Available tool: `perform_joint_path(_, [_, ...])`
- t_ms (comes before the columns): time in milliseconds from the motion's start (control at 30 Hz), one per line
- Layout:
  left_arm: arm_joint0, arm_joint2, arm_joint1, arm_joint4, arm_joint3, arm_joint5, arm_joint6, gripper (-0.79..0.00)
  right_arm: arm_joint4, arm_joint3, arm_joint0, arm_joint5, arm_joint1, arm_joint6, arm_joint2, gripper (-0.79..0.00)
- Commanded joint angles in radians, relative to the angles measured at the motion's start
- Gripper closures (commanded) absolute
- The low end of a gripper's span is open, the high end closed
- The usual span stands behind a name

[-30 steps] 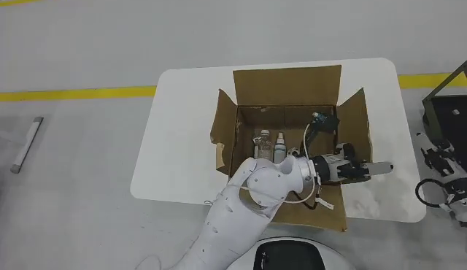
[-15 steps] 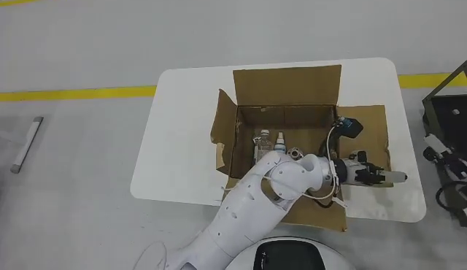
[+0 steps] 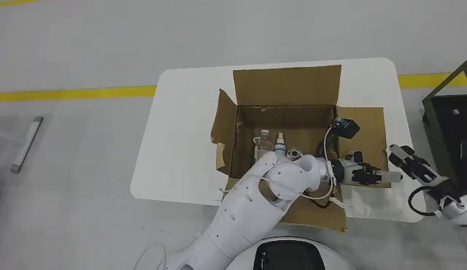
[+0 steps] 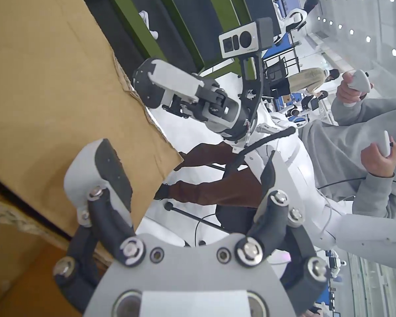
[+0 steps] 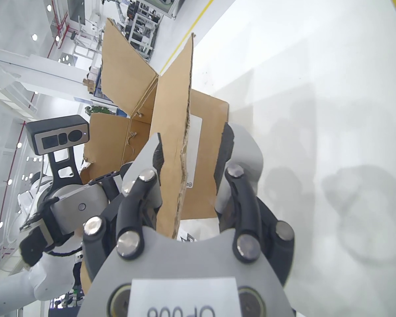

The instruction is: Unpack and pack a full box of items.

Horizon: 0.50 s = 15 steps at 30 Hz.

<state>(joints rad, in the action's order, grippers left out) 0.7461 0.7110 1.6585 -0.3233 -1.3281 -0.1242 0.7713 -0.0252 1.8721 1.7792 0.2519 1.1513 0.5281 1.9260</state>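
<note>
An open cardboard box (image 3: pixel 287 86) stands on the white table (image 3: pixel 182 139), with small bottles (image 3: pixel 271 144) upright inside near its left wall. The right flap (image 3: pixel 371 130) lies folded outward and nearly flat. My left arm crosses the box, and its gripper (image 3: pixel 379 175) (image 4: pixel 191 176) is open at the flap's outer front corner (image 4: pixel 85 84). My right gripper (image 3: pixel 407 160) (image 5: pixel 193 153) comes in from the table's right side. It is open, and the flap's torn edge (image 5: pixel 184 166) stands between its fingers in the right wrist view.
A dark green rack (image 3: pixel 446 120) stands just beyond the table's right end. The table's rounded right edge (image 3: pixel 419 204) runs close under the right gripper. The box's back flap and left flap (image 3: pixel 222 124) are spread open.
The left gripper swung right from above the box and the right flap went from raised to lying outward. The right gripper came in from the right edge toward the flap.
</note>
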Motion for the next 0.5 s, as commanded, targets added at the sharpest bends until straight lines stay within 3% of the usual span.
perform_joint_path(0, [0.006, 0.007, -0.003, -0.005, -0.008, 0.003, 0.003, -0.785, -0.002, -0.007, -0.003, 0.002, 0.000, 0.001, -0.011, -0.200])
perform_joint_path(133, [0.016, 0.017, -0.008, -0.014, -0.022, 0.007, 0.010, -0.785, -0.019, -0.013, -0.007, -0.005, 0.000, -0.002, -0.026, -0.006])
perform_joint_path(467, [0.007, 0.086, -0.034, -0.105, -0.100, 0.001, 0.054, -0.785, -0.033, -0.008, 0.003, 0.003, 0.000, -0.022, -0.037, 0.000])
